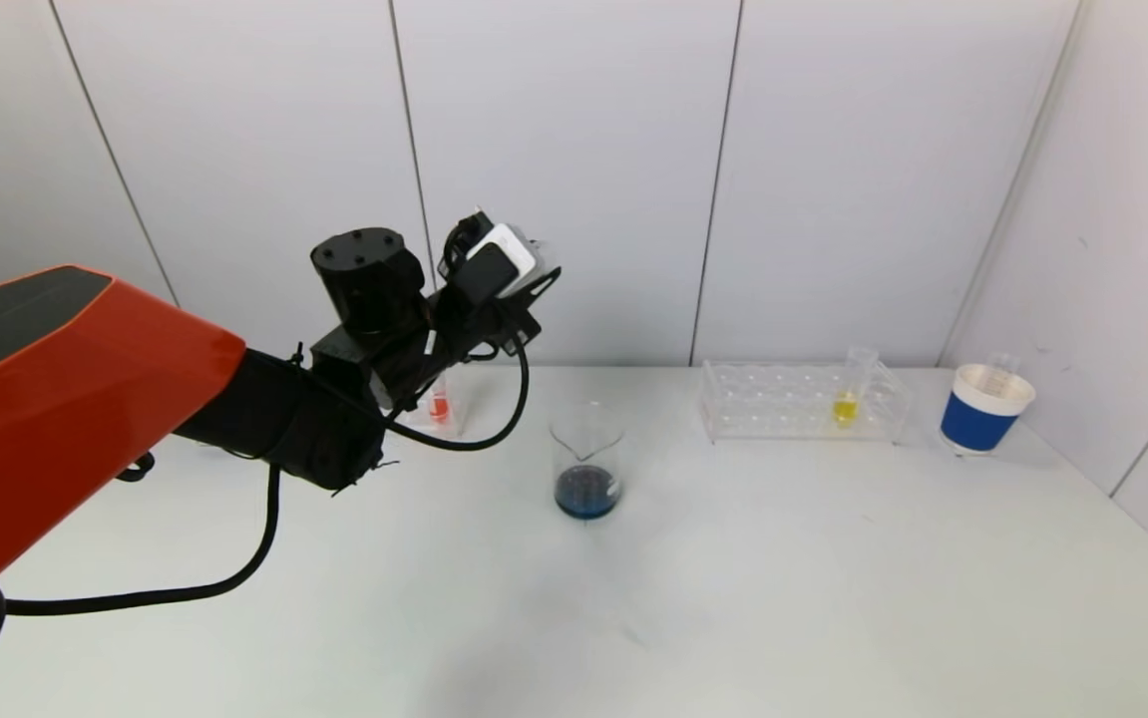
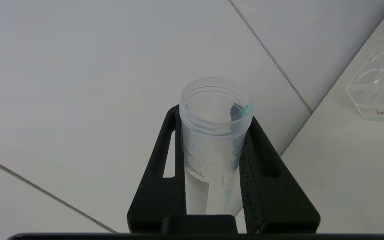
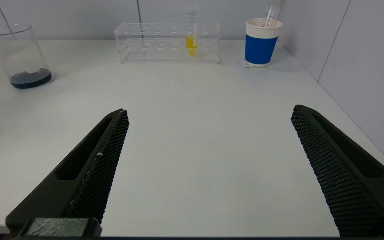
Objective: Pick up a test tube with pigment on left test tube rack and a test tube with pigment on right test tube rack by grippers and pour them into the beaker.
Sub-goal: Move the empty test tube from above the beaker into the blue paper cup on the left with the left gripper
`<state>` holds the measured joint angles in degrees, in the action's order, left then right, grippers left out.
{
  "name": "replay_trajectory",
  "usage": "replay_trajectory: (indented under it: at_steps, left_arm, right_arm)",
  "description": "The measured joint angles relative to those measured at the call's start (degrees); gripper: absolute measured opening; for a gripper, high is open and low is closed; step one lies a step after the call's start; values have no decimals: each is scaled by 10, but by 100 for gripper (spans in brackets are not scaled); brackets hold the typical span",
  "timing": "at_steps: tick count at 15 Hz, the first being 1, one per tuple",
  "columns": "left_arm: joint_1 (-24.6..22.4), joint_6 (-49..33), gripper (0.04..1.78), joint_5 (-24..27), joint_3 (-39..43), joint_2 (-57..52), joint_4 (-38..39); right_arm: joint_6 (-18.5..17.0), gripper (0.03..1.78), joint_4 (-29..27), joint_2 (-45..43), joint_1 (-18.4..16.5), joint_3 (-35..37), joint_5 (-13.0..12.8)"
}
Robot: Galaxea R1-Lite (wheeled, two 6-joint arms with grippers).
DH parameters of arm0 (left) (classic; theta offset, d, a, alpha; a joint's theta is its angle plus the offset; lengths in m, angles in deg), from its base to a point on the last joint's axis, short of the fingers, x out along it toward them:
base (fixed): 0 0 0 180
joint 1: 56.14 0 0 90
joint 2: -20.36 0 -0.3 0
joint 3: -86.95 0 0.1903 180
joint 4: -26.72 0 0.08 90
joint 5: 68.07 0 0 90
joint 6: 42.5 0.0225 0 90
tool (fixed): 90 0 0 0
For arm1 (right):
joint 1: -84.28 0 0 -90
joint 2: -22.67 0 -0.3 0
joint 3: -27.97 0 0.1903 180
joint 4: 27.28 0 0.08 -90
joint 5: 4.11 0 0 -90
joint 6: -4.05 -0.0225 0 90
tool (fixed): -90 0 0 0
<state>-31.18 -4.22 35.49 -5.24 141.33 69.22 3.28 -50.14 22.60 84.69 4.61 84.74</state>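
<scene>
Clear plastic test tube (image 2: 213, 146), emptied but for a blue smear at its rim, is sitting clenched between the left end effector (image 2: 212, 173) pads, raised left of the glass beaker (image 1: 586, 461), which is holding dark blue liquid mid-counter (image 1: 733, 598). Far right, a yellow-pigment tube (image 1: 846, 399) is standing in the transparent rack (image 1: 798, 402). The right end effector (image 3: 208, 166) is hovering released over the near counter.

Bright, even light; soft shadows.
</scene>
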Motion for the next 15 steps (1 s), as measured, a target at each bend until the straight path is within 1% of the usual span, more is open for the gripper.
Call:
replay_trajectory:
  at_steps: [7,11,15]
  left_arm:
    - [1,-110,47,-68,-1,-2,-10]
    - [-5,-142,47,-93,-4,-5,-19]
    - [-36,-152,47,-103,-8,-7,-31]
  right_arm:
    - [0,177,0,0,0,0,0]
    - [0,177,0,0,0,0,0]
    - [0,177,0,0,0,0,0]
